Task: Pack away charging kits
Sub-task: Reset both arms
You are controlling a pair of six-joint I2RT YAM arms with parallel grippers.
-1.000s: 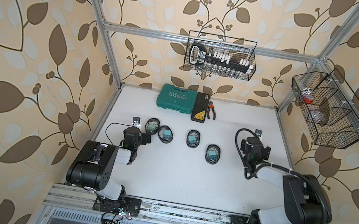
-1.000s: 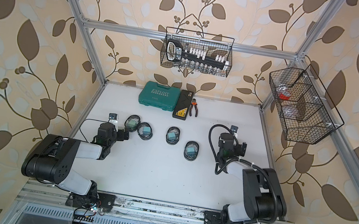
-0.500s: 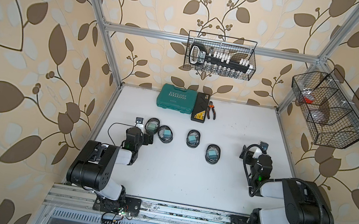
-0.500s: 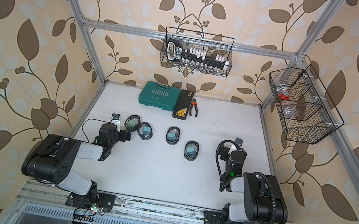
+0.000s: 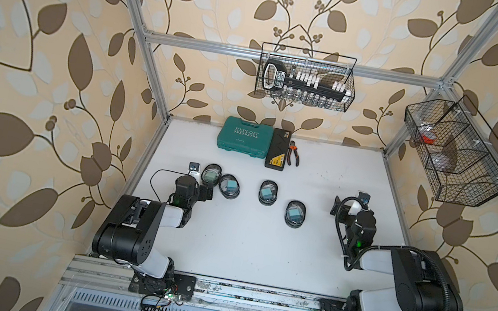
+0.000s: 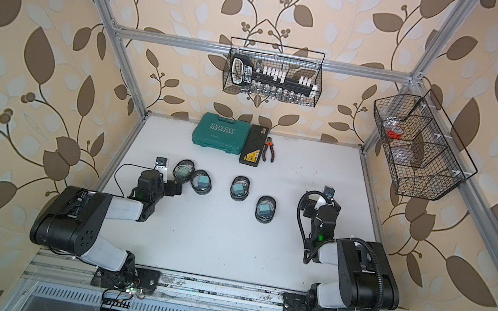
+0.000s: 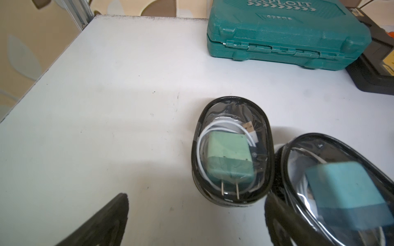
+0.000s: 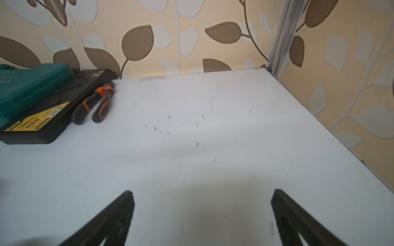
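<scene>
Several charging kits lie in a row on the white table, each a black-rimmed clear oval pouch with a teal plug adapter and a coiled white cable inside: (image 5: pixel 212 174), (image 5: pixel 229 186), (image 5: pixel 268 192), (image 5: pixel 295 213). My left gripper (image 5: pixel 199 185) is open at the row's left end. In the left wrist view the gripper (image 7: pixel 196 199) has one pouch (image 7: pixel 231 149) just ahead of its gap. A second pouch (image 7: pixel 341 187) lies beside its right finger (image 7: pixel 277 213). My right gripper (image 5: pixel 349 206) (image 8: pixel 202 191) is open over bare table, right of the row.
A teal EXPLOIT case (image 5: pixel 244 142), a black flat case with a yellow label (image 5: pixel 278 151) and orange-handled pliers (image 5: pixel 293 153) lie at the back of the table. A wire basket (image 5: pixel 306 81) hangs on the back wall. Another wire basket (image 5: pixel 457 155) hangs on the right wall.
The right arm has turned its gripper but hardly moved it over the table. The left gripper has shifted slightly right. Both stay open.
</scene>
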